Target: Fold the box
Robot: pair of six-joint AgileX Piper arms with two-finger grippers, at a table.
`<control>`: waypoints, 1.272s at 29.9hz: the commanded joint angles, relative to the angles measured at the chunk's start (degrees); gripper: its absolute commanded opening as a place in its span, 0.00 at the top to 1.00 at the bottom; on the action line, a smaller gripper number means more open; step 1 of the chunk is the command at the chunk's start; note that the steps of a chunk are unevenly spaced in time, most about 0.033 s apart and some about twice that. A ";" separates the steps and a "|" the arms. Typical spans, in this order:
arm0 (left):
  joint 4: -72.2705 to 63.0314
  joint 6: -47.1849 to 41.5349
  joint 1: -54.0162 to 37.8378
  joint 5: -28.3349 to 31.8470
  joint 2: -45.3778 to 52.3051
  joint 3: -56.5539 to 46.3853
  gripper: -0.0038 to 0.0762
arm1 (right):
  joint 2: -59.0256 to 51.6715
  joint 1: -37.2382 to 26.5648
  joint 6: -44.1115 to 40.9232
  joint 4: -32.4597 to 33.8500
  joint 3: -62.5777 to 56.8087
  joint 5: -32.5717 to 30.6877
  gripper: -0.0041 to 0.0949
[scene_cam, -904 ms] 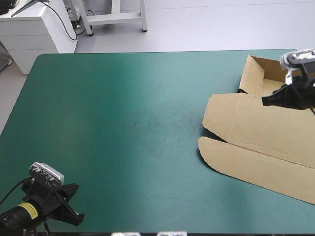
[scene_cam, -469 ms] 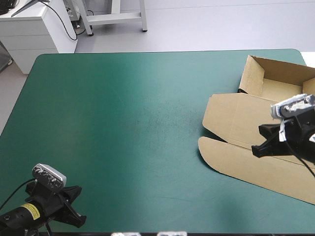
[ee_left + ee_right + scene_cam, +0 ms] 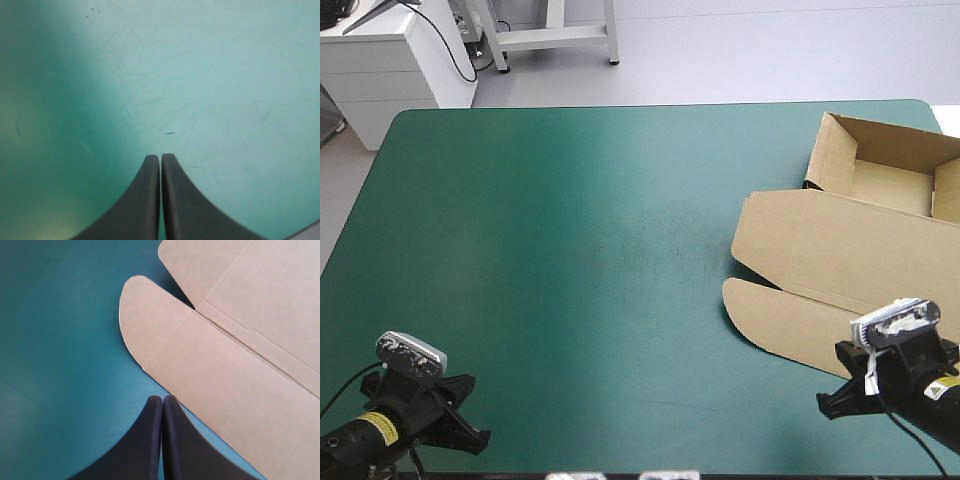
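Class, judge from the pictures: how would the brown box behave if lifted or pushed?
The box is thin board, so probably light and fairly stiff. It would likely hinge at its scored creases rather than droop. On the smooth teal-green cover it may slide when pushed.

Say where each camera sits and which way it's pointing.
High view: above and behind the robot, looking down on the teal-green cover and brown cardboard box; left gripper and right gripper show.
Left wrist view: above the shut left gripper, facing bare cover.
Right wrist view: above the shut right gripper, facing the box's rounded flap.
Shared: high and right wrist views show the box.
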State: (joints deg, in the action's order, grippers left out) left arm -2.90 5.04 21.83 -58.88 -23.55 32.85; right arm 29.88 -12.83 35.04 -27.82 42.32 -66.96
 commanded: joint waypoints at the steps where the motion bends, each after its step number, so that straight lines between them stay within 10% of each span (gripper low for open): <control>1: -1.16 -0.86 0.24 2.59 -0.40 1.40 0.96 | -3.43 0.13 -0.07 -1.19 -2.62 2.43 0.97; 28: -4.13 -0.75 0.24 2.19 -0.40 -3.14 0.96 | -11.61 0.13 -0.17 0.58 -11.17 5.91 0.97; 38: -4.13 -0.86 0.24 2.19 -0.40 -3.14 0.96 | -11.61 10.51 -2.13 2.09 -12.34 7.17 0.97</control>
State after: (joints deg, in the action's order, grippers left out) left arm -6.05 4.66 21.83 -59.32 -23.55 28.28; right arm 17.59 -4.23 33.10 -24.73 28.51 -62.88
